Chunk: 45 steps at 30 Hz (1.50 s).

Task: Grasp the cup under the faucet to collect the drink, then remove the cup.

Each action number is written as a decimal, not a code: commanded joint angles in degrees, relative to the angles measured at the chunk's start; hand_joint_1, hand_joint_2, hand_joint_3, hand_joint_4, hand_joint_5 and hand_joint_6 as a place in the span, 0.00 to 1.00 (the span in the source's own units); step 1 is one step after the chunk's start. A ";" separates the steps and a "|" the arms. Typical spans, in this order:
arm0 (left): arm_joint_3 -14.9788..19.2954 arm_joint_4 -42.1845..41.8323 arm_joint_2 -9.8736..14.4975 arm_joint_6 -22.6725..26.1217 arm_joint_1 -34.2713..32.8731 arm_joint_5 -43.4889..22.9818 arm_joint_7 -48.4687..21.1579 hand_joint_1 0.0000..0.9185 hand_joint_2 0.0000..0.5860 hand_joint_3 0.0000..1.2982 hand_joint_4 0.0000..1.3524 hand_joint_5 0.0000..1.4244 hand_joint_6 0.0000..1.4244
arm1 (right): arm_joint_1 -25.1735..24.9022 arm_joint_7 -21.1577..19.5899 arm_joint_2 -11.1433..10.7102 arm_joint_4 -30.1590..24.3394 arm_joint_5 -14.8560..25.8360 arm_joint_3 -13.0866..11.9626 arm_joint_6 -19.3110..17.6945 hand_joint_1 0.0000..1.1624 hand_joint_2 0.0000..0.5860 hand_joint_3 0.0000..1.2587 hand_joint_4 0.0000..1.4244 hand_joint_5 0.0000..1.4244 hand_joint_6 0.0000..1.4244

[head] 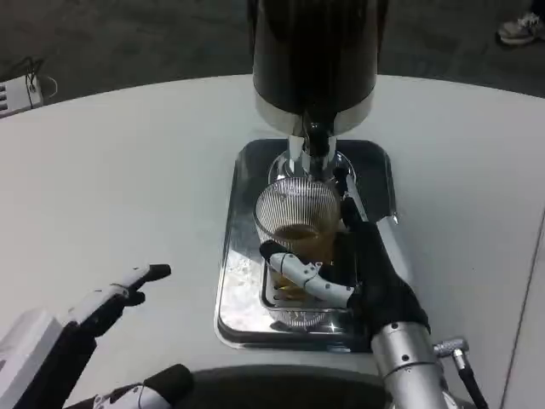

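Even overhead light, soft focus, low resolution.

The white bench (128, 187) is bright and nearly washed out, while the floor (128, 38) beyond it is dim. Glare streaks the steel tray (243, 256) along its rim, and pale highlights run down the dark dispenser (315, 51). The ribbed cup (298, 217) catches fine reflections. A soft shadow lies under the left robot hand (111, 302). Edges look slightly smeared and grainy throughout.

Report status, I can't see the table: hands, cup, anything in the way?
Right hand open around cup under faucet, drink inside. Left hand open, raised aside above table. Nothing in the way on tray.
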 commanded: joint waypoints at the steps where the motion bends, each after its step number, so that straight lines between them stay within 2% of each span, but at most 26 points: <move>1: 0.49 -0.79 0.98 0.94 0.83 -0.46 -1.00 0.00 0.14 0.15 0.09 0.15 0.17 | -1.05 -1.40 1.19 1.66 0.30 0.43 -2.26 0.64 0.36 0.00 0.00 0.02 0.00; 16: 0.91 -1.21 1.68 1.56 2.09 -0.96 -2.51 0.00 0.13 0.15 0.09 0.15 0.17 | -2.33 -8.12 3.39 5.62 -3.09 2.66 -2.76 0.66 0.35 0.00 0.00 0.03 0.00; 21: 1.08 -1.41 1.85 1.81 2.40 -1.29 -3.09 0.00 0.13 0.15 0.09 0.15 0.17 | -3.26 -10.60 4.42 7.57 -3.61 2.84 -3.10 0.68 0.35 0.00 0.00 0.07 0.03; 26: 1.30 -1.84 2.14 2.41 2.59 -1.80 -3.62 0.00 0.13 0.16 0.10 0.15 0.17 | -4.04 -12.68 5.41 9.10 -3.60 2.93 -3.44 0.68 0.36 0.01 0.06 0.12 0.07; 36: 1.29 -2.35 2.45 3.28 3.03 -2.57 -4.41 0.00 0.13 0.18 0.12 0.16 0.17 | -4.59 -19.97 8.36 12.34 -3.28 4.04 -4.55 0.75 0.38 0.22 0.27 0.31 0.21; 45: 0.97 -1.65 2.82 2.94 2.27 -2.68 -4.94 0.00 0.13 0.19 0.12 0.16 0.17 | -5.94 -23.94 10.49 15.98 -1.06 4.64 -6.10 0.78 0.38 0.35 0.40 0.40 0.29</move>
